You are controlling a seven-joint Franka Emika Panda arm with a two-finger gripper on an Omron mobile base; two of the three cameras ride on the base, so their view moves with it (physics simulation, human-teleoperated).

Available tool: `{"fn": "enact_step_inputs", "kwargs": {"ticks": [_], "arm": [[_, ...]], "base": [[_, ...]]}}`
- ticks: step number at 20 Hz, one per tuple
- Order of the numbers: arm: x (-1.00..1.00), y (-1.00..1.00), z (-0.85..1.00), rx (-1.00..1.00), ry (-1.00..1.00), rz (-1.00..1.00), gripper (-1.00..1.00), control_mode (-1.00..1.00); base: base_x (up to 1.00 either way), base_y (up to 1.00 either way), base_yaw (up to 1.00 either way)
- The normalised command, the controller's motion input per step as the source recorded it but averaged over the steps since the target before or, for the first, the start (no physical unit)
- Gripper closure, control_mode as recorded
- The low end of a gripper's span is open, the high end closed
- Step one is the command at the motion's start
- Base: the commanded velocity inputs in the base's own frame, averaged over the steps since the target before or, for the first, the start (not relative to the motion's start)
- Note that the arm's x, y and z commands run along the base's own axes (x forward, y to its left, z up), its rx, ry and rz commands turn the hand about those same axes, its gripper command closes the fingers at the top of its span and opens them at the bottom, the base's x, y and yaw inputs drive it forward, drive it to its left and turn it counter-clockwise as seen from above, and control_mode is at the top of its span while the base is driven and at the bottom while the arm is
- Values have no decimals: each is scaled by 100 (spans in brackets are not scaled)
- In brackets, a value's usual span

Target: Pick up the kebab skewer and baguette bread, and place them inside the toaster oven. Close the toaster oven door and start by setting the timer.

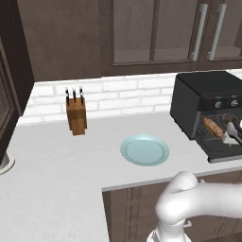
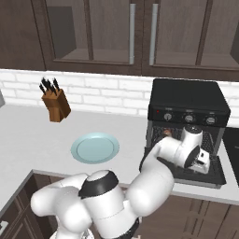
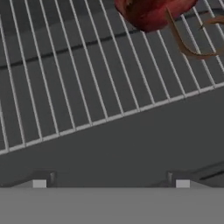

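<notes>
Inside the toaster oven (image 1: 208, 101), the baguette bread (image 1: 213, 126) and kebab skewer (image 3: 151, 12) lay on the rack; our gripper (image 1: 232, 131) hung released, empty. We judged it best to withdraw straight, then lift the toaster oven door (image 1: 226, 150).

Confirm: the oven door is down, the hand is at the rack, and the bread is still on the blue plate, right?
Not quite. The plate is bare; the bread lies on the rack inside the oven, as the left base view shows. The rest holds.

A pale blue plate (image 1: 144, 150) lay on the grey counter (image 1: 56, 160), a knife block (image 1: 76, 115) near the brick wall (image 1: 123, 97).
</notes>
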Motion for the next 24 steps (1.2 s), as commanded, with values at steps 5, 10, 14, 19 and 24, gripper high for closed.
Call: {"fn": "enact_step_inputs", "kwargs": {"ticks": [5,10,14,19,24], "arm": [[26,0,-9,0,0,-21,-100,-100],[15,0,-3,0,0,-30,-100,-100],[36,1,0,0,-1,-28,-100,-100],[57,0,0,0,-3,-21,-100,-100],[45,0,0,0,-5,-17,-100,-100]], "base": [[0,0,0],[0,0,0],[0,0,0],[0,0,0],[0,0,0]]}}
